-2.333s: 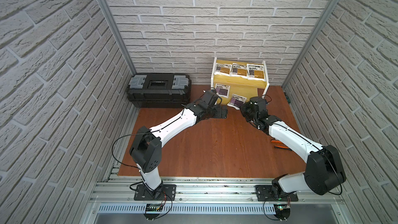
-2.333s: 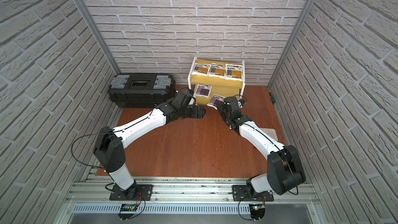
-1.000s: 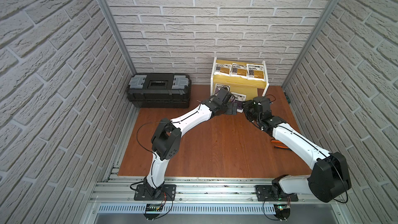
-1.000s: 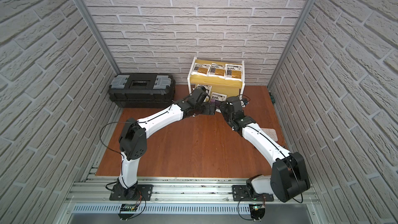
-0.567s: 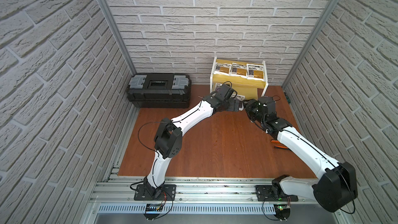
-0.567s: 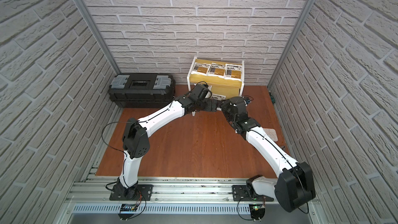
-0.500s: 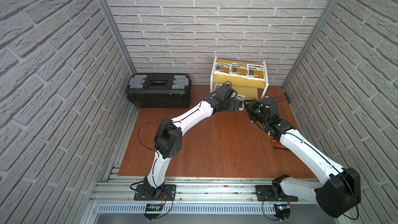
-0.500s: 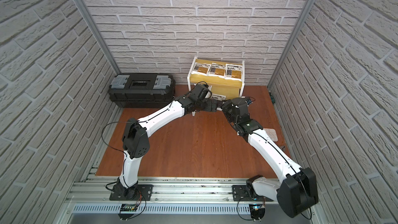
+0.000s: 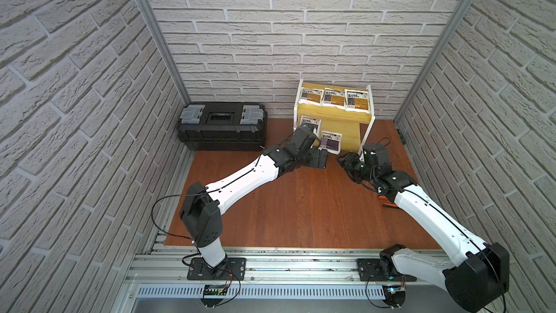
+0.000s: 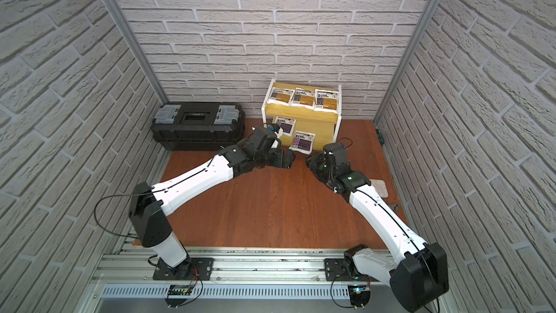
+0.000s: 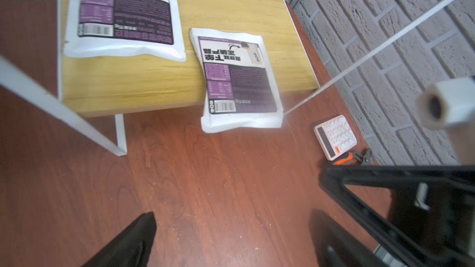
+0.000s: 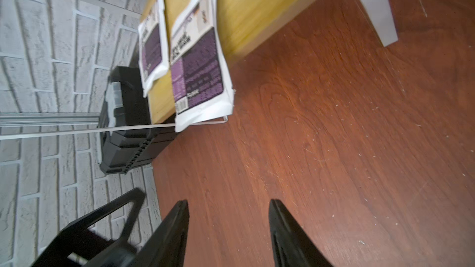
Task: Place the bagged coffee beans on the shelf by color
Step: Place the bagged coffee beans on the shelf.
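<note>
Bright, even light, soft shadows; bowed edges in both top views; wrist views motion-smeared, right gripper [image 12: 227,202] blurred.

Red-brown wooden table [image 9: 301,206], black toolbox [image 9: 221,124] and yellow shelf [image 9: 349,133] at back, white calculator [image 11: 335,137], orange-handled pliers [image 11: 354,155] near right edge

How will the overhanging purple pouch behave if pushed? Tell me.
Probably floppy: the purple pouch is a soft pillow bag, so it may buckle. Likely to slide on the smooth lower board. It overhangs the front edge, so a nudge could tip it off.
</note>
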`<state>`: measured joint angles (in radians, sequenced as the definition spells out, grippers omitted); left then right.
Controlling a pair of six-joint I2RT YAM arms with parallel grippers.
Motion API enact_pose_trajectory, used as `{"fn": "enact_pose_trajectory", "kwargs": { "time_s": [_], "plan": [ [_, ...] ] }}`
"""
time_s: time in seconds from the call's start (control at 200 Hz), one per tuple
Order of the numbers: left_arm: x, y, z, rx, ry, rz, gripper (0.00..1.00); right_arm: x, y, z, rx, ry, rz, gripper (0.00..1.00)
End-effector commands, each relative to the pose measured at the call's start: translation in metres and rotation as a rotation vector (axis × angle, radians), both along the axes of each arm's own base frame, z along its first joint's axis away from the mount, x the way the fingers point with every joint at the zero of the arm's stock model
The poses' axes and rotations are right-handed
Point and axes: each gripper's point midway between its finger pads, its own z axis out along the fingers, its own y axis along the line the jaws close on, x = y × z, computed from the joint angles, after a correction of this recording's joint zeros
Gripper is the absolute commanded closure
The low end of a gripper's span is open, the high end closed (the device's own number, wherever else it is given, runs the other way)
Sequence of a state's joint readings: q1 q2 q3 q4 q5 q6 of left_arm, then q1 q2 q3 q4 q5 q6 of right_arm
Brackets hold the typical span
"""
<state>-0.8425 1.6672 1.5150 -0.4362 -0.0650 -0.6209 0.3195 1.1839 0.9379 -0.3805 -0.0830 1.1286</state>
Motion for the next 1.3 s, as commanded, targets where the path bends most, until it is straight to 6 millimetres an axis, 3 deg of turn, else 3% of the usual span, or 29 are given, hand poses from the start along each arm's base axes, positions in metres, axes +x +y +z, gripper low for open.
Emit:
{"fn": "enact_pose_trajectory", "kwargs": {
  "time_s": [0.0,0.215,0.42,0.86,1.3],
  "plan": [
    [0.008,0.030,0.016,0.015,-0.076,0.101,0.01,0.002,0.015,-0.011,-0.023,0.026,0.056,0.46],
    [0.015,0.077,0.015,0.037,-0.081,0.214,0.02,0.023,0.028,-0.020,-0.060,0.054,0.025,0.47],
    [0.016,0.098,0.013,0.032,-0.074,0.252,0.01,0.043,0.024,-0.026,-0.084,0.062,-0.073,0.48],
    [0.010,0.110,0.012,0.023,-0.070,0.267,0.01,0.088,0.002,-0.017,-0.172,0.036,-0.208,0.48],
    [0.009,0.106,0.009,0.012,-0.057,0.255,0.01,0.106,0.005,-0.021,-0.144,0.030,-0.205,0.48]
  ]
}}
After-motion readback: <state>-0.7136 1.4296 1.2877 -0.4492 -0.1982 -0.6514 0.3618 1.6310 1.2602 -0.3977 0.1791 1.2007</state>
